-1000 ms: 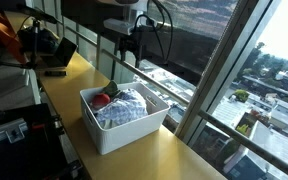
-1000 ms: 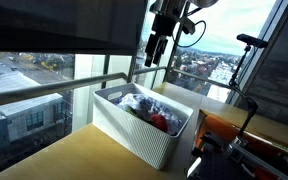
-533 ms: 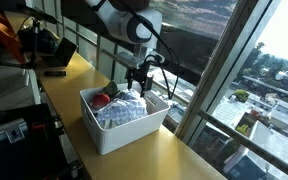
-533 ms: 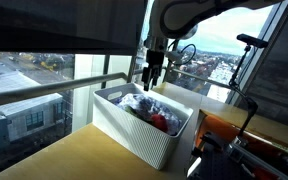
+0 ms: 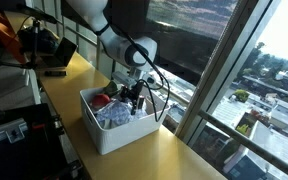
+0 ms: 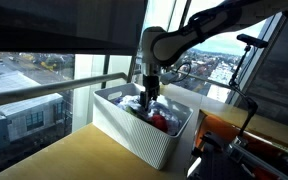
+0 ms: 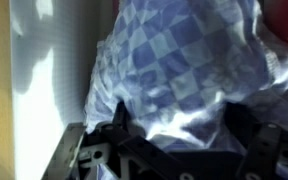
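In an exterior view the gripper [image 5: 134, 100] points straight down into the white bin [image 5: 104, 135] at the tabletop's [image 5: 159, 158] window edge, right over the checked cloth [image 5: 117, 112] heaped beside a red thing [image 5: 101, 99]. In an exterior view the bin walls [image 6: 134, 138] keep that cloth bunched under the gripper [image 6: 149, 97]. In the wrist view the jaws stand apart, straddling a fold [image 7: 174, 70].

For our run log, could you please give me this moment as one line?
gripper: open | position: inside white bin, low over checked cloth | red item: beside cloth | bin: on wooden counter

Cloth [image 5: 115, 114] in bin [image 5: 108, 139] on counter [image 5: 174, 158]
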Available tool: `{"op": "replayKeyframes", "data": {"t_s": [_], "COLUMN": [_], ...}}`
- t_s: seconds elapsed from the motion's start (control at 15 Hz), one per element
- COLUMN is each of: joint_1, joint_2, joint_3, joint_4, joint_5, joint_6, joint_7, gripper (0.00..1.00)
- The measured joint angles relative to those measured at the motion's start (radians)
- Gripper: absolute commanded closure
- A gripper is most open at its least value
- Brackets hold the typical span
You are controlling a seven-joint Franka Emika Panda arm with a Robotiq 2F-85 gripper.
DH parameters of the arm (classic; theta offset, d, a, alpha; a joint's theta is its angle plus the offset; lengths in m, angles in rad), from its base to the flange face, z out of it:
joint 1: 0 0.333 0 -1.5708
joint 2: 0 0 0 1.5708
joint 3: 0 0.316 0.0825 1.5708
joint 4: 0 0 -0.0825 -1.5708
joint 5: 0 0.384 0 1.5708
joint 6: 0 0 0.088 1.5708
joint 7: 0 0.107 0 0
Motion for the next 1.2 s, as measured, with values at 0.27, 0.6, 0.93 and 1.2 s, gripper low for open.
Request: {"op": "replayKeyframes", "data": {"t_s": [0.27,0.6,0.93,1.2], "joint_1": [-0.025,-0.091,-0.114,-0.113], "joint_2": [0.030,0.015,-0.077,-0.197], "joint_3": [-0.003,-0.005,-0.005,-0.002], "joint_4": [-0.002,-0.010,-0.084,-0.182], "joint_5": [0.002,0.021,0.030,0.030], "joint_6": [0.012,0.004,-0.039,-0.067], "joint_7": [-0.003,-0.053,-0.116,-0.160], "gripper": [0.34,0.73,1.00,0.96]}}
